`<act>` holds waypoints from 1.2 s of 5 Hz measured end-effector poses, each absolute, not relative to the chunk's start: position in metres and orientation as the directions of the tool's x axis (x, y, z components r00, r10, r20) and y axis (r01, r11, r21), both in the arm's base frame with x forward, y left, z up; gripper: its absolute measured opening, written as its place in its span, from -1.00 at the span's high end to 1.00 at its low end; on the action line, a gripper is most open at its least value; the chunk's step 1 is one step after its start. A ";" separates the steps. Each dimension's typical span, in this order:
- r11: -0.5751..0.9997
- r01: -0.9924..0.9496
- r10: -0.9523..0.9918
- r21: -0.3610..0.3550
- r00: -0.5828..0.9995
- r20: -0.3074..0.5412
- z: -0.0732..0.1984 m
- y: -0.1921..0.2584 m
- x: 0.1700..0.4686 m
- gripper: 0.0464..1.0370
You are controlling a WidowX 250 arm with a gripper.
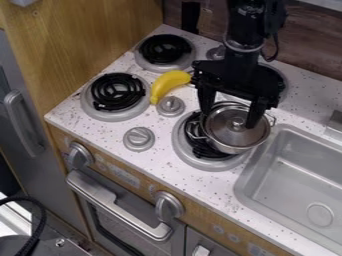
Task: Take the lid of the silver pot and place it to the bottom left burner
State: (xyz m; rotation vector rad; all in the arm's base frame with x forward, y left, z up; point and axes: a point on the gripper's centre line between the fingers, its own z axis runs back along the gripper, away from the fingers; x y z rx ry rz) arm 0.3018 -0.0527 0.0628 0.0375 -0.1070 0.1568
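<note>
Nearest the camera is the oven door, with a long gray handle across its top. Behind it spreads the speckled white table, the stove top on its left part and the gray metal sink let into its right part. A wooden panel rises at the far left, next to a gray door with an upright handle. The black robot arm comes in from the top edge, and its end effector hangs right over the silver pot, wide apart and holding nothing, one finger to each side of the lid's knob.

Of the four burners, the bottom left burner has its black coil in full view, as does the top left burner behind it. The bottom right burner carries the silver pot, which sits off toward the sink side. The lid lies on the pot. The top right burner is partly hidden behind the end effector. A yellow banana lies between the left and right burners, near a small round dial. Another dial sits closer to the front edge.
</note>
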 end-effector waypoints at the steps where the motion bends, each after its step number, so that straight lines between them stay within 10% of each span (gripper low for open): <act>1: 0.986 -0.160 0.157 0.038 0.985 0.078 0.054 -0.052 0.298 -0.92; 6: 0.963 -0.268 0.266 0.038 0.962 0.057 -0.020 -0.031 0.391 -0.92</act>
